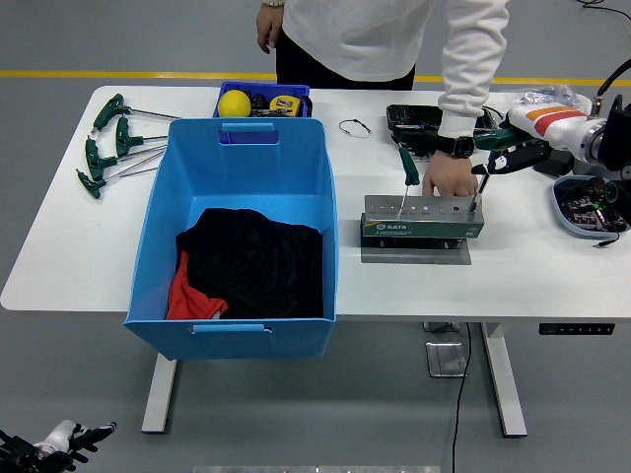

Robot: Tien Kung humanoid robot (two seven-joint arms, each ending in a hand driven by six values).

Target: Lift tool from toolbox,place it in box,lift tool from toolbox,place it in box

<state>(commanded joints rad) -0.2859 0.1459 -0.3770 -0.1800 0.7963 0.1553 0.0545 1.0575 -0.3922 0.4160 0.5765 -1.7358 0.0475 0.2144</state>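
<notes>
A grey toolbox stand (422, 219) sits on the white table (79, 246), right of the blue box (242, 172). One green-handled screwdriver (406, 168) stands in its left slot. A second green-handled tool (480, 187) stands tilted in the right slot. My right hand (501, 150) is curled around this tool's handle, its tip still in the stand. A person's hand (449, 177) rests on the back of the stand between the two tools. The blue box holds black and red cloth (251, 261). My left hand (64, 440) hangs at the lower left corner, below the table.
Several green T-handle wrenches (113, 138) lie at the far left. A small blue tray (264, 99) with a yellow ball stands behind the box. A black tray (414, 118), glasses (355, 127) and a parts bowl (590, 205) lie at the back and right.
</notes>
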